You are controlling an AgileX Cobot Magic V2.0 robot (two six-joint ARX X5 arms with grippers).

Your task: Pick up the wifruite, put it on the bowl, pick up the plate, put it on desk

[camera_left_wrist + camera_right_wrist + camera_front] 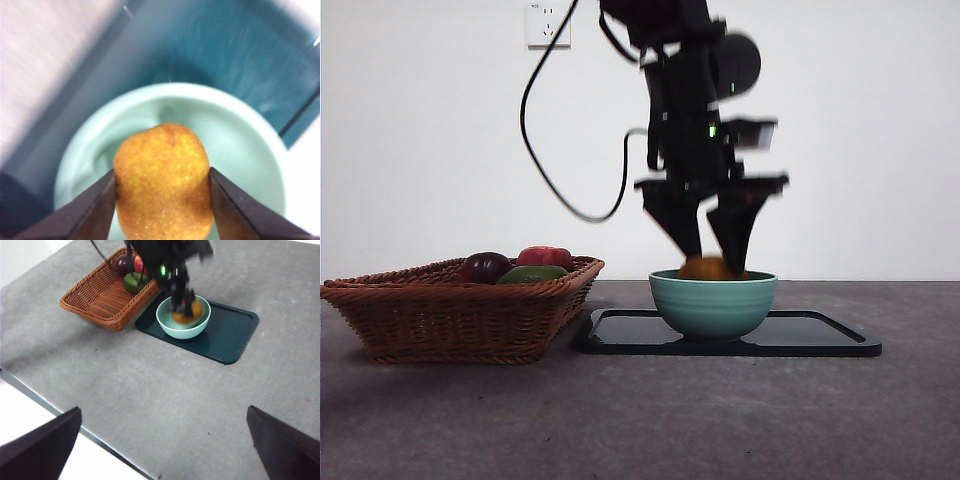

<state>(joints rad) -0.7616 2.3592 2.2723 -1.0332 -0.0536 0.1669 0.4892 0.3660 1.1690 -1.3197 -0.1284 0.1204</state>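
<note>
The wifruite (162, 180), rough and orange-brown, sits between the two jaws of my left gripper (162, 200), which is shut on it right over the mouth of the mint-teal bowl (245, 145). In the front view the left gripper (715, 255) reaches down into the bowl (713, 305) and the wifruite (707, 268) shows just above the rim. The bowl stands on a dark teal tray (820, 335) on the grey desk (640, 420). My right gripper (165, 450) is open, high above the desk (150, 390), far from the bowl (183, 320).
A brown wicker basket (460, 310) stands left of the tray, close to it, holding a dark purple fruit (485, 267), a green fruit (532, 274) and a red fruit (546, 256). A black cable (535, 150) hangs from the arm.
</note>
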